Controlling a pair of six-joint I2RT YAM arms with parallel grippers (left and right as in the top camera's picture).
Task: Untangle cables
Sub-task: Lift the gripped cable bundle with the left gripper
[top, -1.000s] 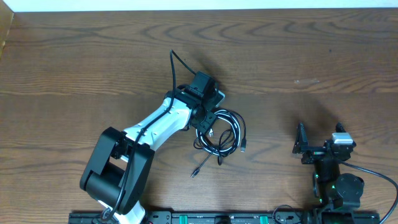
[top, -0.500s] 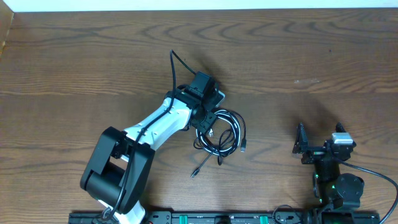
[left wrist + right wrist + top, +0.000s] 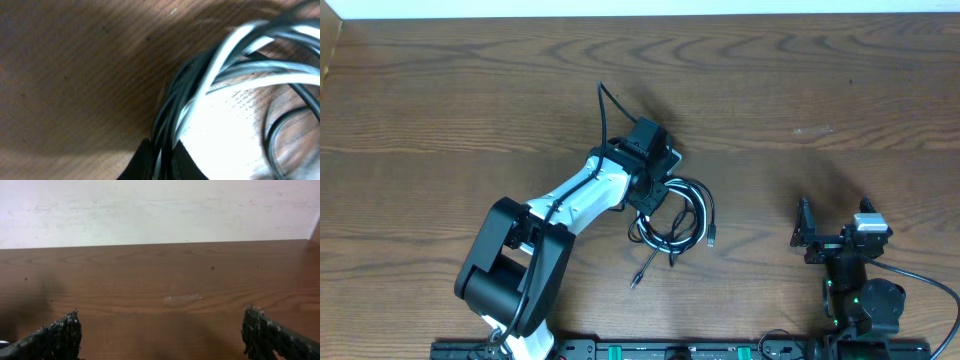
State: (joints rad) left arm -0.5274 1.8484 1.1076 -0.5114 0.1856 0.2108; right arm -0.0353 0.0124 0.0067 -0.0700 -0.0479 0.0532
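Note:
The cables [image 3: 678,215] lie as a tangled coil of black cords and a white one in the middle of the table, with plug ends trailing toward the front. My left gripper [image 3: 655,195] is down on the coil's left edge. In the left wrist view its two dark fingertips [image 3: 142,162] are pinched together on a bundle of black and white cables [image 3: 210,70] that runs up between them. My right gripper [image 3: 830,232] rests at the front right, far from the coil. In the right wrist view its fingers [image 3: 62,332] stand wide apart with only bare table between them.
The wooden table [image 3: 800,90] stretches to a white wall at the back. A thicker black arm cable [image 3: 605,110] loops up behind the left wrist. The arm bases and a black rail [image 3: 680,350] sit along the front edge.
My left gripper has shut on the strands at the coil's left edge, and the left arm has shifted slightly. The loose plug end at the front has moved a little. The right arm is still.

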